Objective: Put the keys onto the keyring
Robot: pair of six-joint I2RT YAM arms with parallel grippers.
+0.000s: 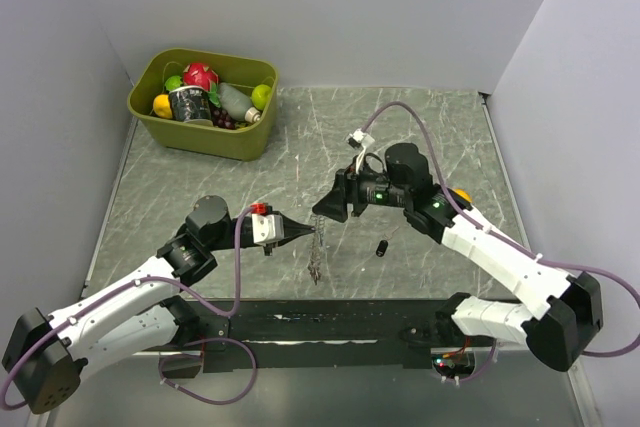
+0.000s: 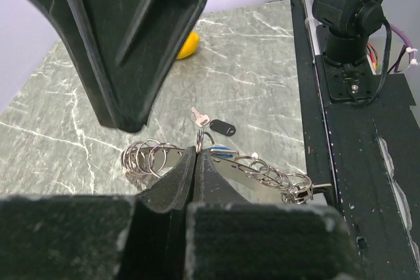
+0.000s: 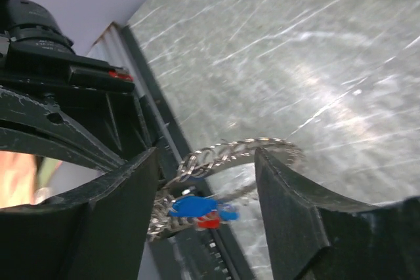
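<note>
Silver metal keyring clenched in my black left gripper; black right gripper released, so a tug may slip it.

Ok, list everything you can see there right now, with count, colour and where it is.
bin: one, olive green, far left of the table.
bin contents: several, among them a red fruit, yellow fruit, green fruit and dark can.
keyring: one, silver rings and chain, hanging mid-table between the claws.
blue key: one, at the keyring.
red key: one, just below the blue key.
black key: one, loose on the table, right of the keyring.
yellow object: one, behind the right arm, partly hidden.
table: one, grey-green marble.
left claw: shut on the keyring.
right claw: open, fingers either side of the chain.
</note>
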